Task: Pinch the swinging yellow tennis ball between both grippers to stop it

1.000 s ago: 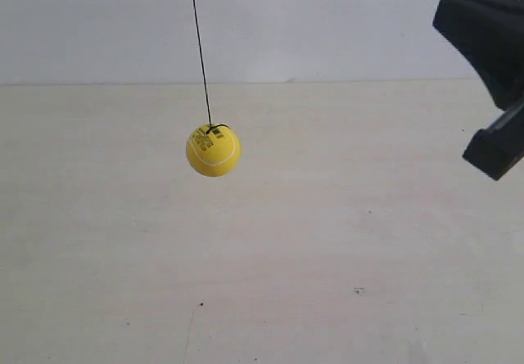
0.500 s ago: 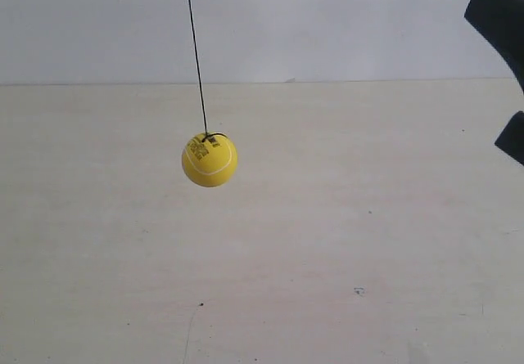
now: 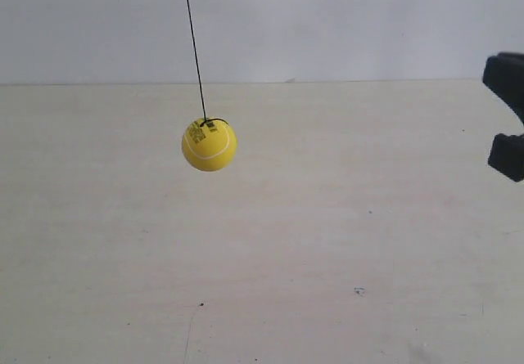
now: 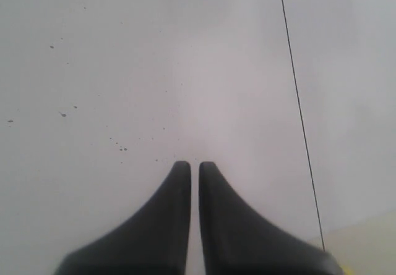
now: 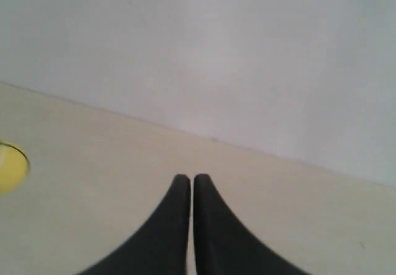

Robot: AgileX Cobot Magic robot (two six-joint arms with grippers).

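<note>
We see a pale beige table filling the lower part of the exterior view, with a plain grey-white wall behind it. Two black lumps of the arm at the exterior view's right poke in at the edge, one above the other, cut off by the frame. It is the right arm.

In the wrist views the left claw is clenched, with only a thin slit between its pointed black fingers, and grasps nothing. The right claw is clenched and empty likewise.

The yellow ball hangs in the air, left of centre in the exterior view, well apart from the black arm. The right wrist view shows only a sliver of it at the frame's edge. A thin dark string runs up from its top, leaning slightly. Small dark print sits beside a pale curved seam.
</note>
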